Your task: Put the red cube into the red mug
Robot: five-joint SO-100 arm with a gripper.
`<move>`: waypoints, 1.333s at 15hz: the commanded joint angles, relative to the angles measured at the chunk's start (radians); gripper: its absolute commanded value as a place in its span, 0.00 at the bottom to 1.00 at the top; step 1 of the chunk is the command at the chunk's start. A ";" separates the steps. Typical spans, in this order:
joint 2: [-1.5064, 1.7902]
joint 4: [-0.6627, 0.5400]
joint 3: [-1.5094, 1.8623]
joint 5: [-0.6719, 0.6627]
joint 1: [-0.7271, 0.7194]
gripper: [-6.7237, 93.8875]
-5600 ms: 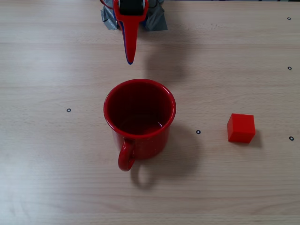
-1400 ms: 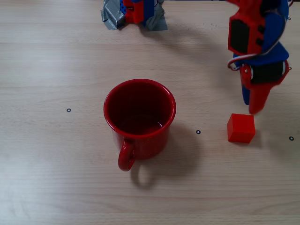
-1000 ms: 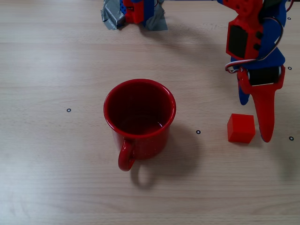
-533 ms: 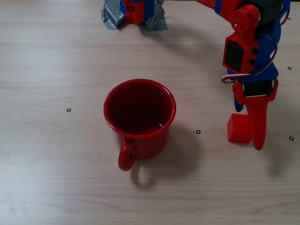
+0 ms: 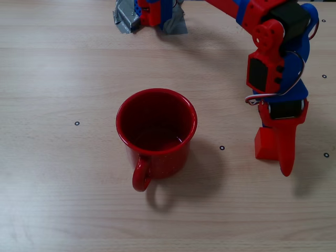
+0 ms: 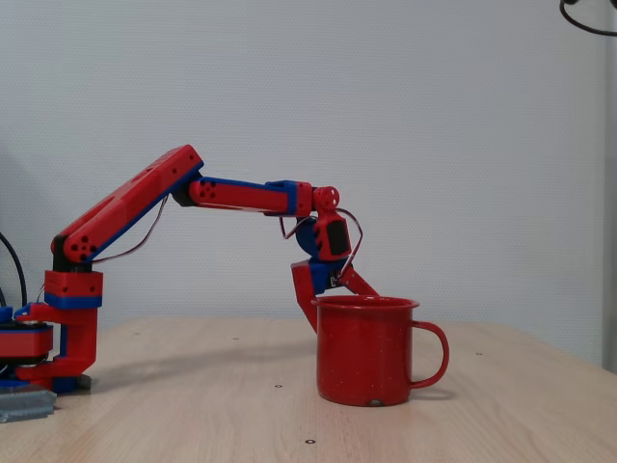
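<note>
- In a fixed view from above, the red mug (image 5: 156,132) stands upright on the pale wooden worktop (image 5: 63,173), its handle pointing toward the bottom edge of the picture.
- The red cube (image 5: 264,143) rests on the worktop well to the right of the mug, partly covered by the arm.
- The claw (image 5: 275,140) is down at the cube — its pointed red finger (image 5: 286,149) lies along the cube's right side, and a blue part shows just above the cube. How tightly it sits on the cube I cannot tell.
- In a fixed view from the side, the red-and-blue arm (image 6: 183,198) reaches from its base at the left toward the mug (image 6: 371,349) — the claw's tip drops behind the mug, and the cube is hidden there.
</note>
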 commanded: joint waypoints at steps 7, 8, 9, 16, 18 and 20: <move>0.058 -0.020 -0.018 -0.002 -0.009 0.07; 0.058 -0.020 -0.018 -0.003 -0.009 0.07; 0.061 -0.018 -0.018 -0.006 -0.006 0.07; 0.175 0.100 -0.089 -0.238 0.012 0.07; 0.225 0.152 -0.127 -0.296 0.021 0.07; 0.268 0.229 -0.202 -0.376 0.028 0.07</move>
